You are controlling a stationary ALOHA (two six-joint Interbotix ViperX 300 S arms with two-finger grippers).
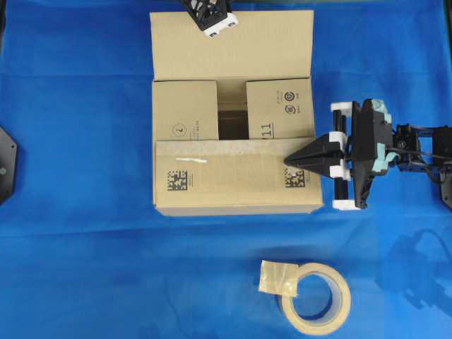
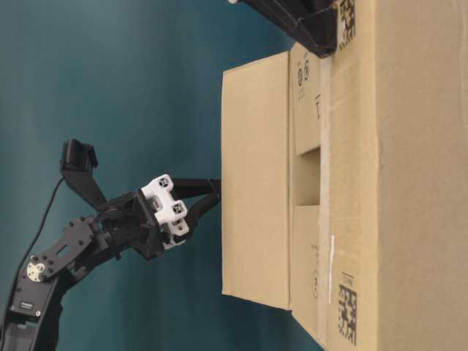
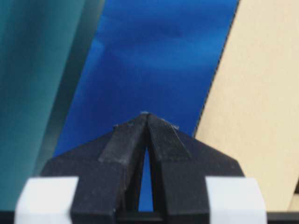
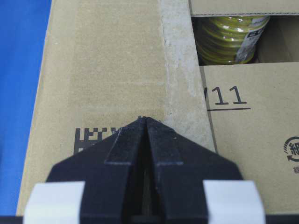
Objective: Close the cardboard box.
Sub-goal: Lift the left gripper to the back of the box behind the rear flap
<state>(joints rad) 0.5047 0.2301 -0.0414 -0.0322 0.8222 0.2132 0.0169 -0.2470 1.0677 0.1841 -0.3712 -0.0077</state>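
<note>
So the cardboard box [image 1: 233,120] sits on the blue cloth [image 1: 78,212], and everything else is easiest to place off it. Three of its four flaps are down: the two short inner ones lie flat with a gap between them, and the long flap nearest the tape roll [image 1: 316,296] is folded over them, showing printed square codes and a small white strip. The far long flap is open, lying back away from the roll.

The right gripper [image 1: 289,162] comes in from the box's right side, tips over the folded near flap right by the square code at that corner. Its jaws are pressed together at the tips, nothing between them. From its wrist view you can see a yellow-green coil [image 4: 231,39] down in the gap between the inner flaps.

The left gripper [image 2: 216,189] is at the box's far side, tips at the open flap. Jaws also pinched together, holding nothing; whether they actually touch the cardboard I can't tell.
</note>
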